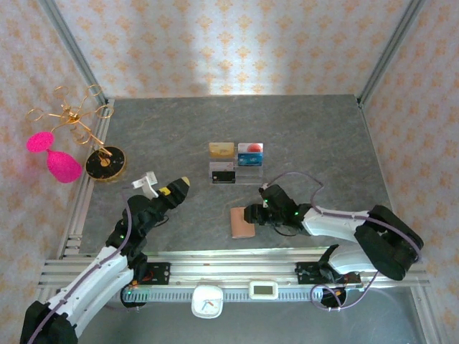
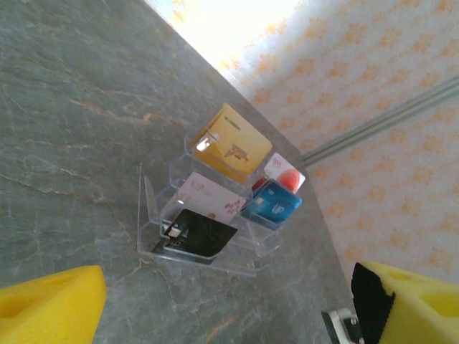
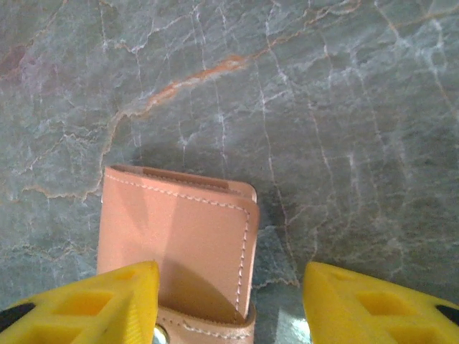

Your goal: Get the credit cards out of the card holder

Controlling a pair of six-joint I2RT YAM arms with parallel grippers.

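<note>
Card holder [image 1: 242,223] lying closed on the grey table [image 1: 315,136], between two arms.

At left, the left gripper [image 1: 181,185] has its jaws apart and faces the clear stand [image 2: 154,215], where the credit cards [image 2: 231,145] sit in tiers. Just nearer the arms lies the tan holder. The right gripper [image 3: 228,301] straddles its snap-tab [image 3: 208,331] end, jaws half open and closing, clamping nothing.

Holder [image 3: 176,236]: matt tan leather, smooth, stitched edge. Table [image 3: 287,86]: grey stone-look, veined, low sheen. Stand [image 2: 147,215]: clear glossy acrylic. Cards [image 2: 233,143]: glossy plastic, the gold one reflective. Pads [image 3: 79,304]: matt yellow, foam-like, moulded pockets. Walls [image 1: 237,43]: matt patterned paper.
</note>
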